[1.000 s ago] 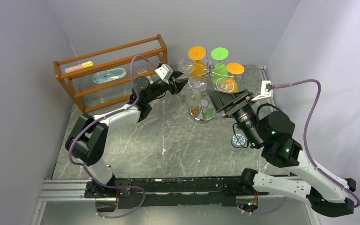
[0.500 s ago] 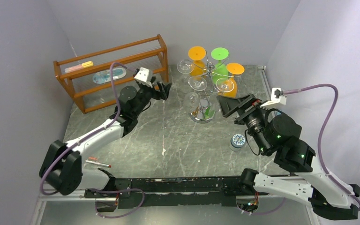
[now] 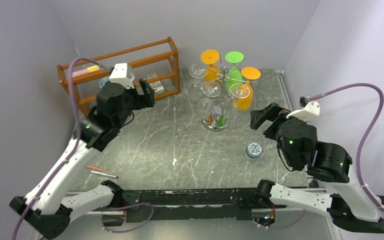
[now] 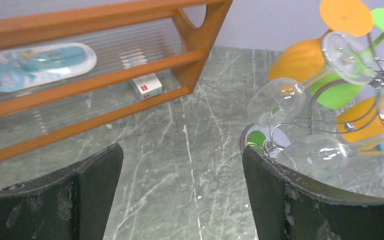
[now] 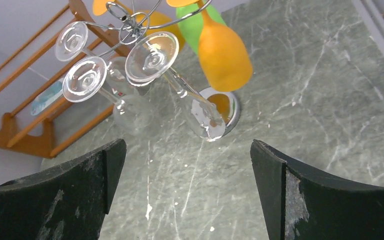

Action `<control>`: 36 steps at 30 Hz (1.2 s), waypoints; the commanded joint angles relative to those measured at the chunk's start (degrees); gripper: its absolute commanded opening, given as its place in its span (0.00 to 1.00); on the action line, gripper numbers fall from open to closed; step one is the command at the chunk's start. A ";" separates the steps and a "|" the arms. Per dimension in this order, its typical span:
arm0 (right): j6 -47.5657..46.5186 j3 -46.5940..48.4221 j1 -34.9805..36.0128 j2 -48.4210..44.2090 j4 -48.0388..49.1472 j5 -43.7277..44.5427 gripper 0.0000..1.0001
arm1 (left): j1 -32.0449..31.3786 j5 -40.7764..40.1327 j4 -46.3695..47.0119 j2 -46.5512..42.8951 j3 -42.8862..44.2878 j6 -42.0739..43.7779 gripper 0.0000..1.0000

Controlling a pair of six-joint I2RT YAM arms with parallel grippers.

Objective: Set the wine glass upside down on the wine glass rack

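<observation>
The wine glass rack, a chrome wire stand on a round shiny base, holds several glasses hanging upside down. Three are clear, and one clear wine glass hangs on the near left side. Orange and green glasses hang behind. My left gripper is open and empty, off to the left of the rack near the shelf. My right gripper is open and empty, to the right of the rack. The right wrist view shows the clear feet and the rack base beyond my gripper. The left wrist view shows clear bowls beside my gripper.
An orange-brown wooden shelf with clear panels stands at the back left, with a small box and a blue packet on it. A small round tin lies right of centre. A red pen lies near the left front.
Both arms have drawn back from the rack with jaws opening wide: the left swung left toward the shelf, the right pulled back to the right. A clear glass stays hanging on the rack.
</observation>
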 commanded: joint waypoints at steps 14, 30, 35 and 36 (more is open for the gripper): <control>-10.09 8.67 -0.08 -4.11 -3.53 3.17 1.00 | 0.25 -2.09 -35.00 -12.94 21.80 8.48 0.92; -12.11 5.29 -0.06 -7.37 2.55 0.62 1.00 | 0.27 -1.85 -33.77 -15.36 18.84 9.41 0.92; -12.22 5.52 -0.05 -7.28 2.55 0.65 1.00 | 0.22 -1.81 -33.35 -15.63 18.08 9.30 0.92; -12.20 5.45 -0.03 -7.28 2.55 0.70 1.00 | 0.23 -1.87 -33.18 -15.75 17.90 9.31 0.92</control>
